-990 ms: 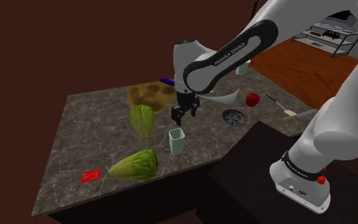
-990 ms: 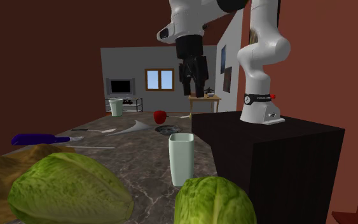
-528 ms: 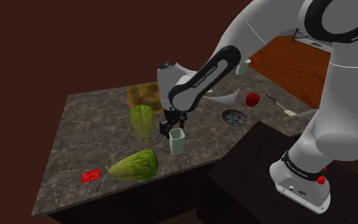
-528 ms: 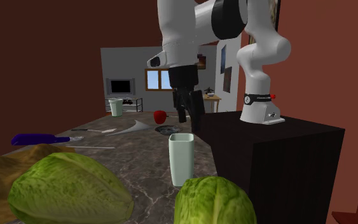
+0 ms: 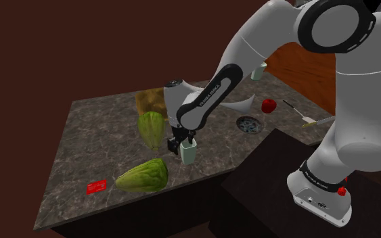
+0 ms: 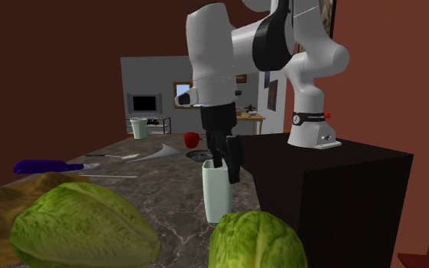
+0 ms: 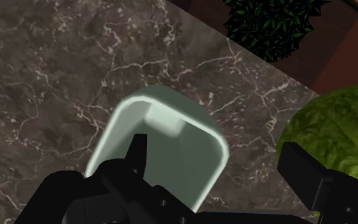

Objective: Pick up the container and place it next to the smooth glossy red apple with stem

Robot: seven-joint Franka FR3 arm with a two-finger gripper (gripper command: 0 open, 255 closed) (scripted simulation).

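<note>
the gripper (image 5: 181, 143) is hanging at the rim of the pale green container (image 5: 189, 154) on the dark veined counter (image 5: 80, 135). a lettuce head (image 5: 151, 128) is lying at its ten o'clock, a second lettuce head (image 5: 143, 176) at eight o'clock, the red apple (image 5: 269, 105) well apart at two o'clock.

Home kitchen counter, opening onto a living room.
A dark marble countertop (image 5: 87, 128) is carrying a head of lettuce (image 5: 143, 175) and a red apple (image 5: 269, 105). Beyond it, a grey-walled room is showing a window (image 6: 190, 94), a screen (image 6: 144, 103) and a small wooden table (image 6: 252, 116). Orange wood flooring (image 5: 297, 64) is running alongside, and a leafy plant (image 7: 276, 22) is standing near the counter.
</note>
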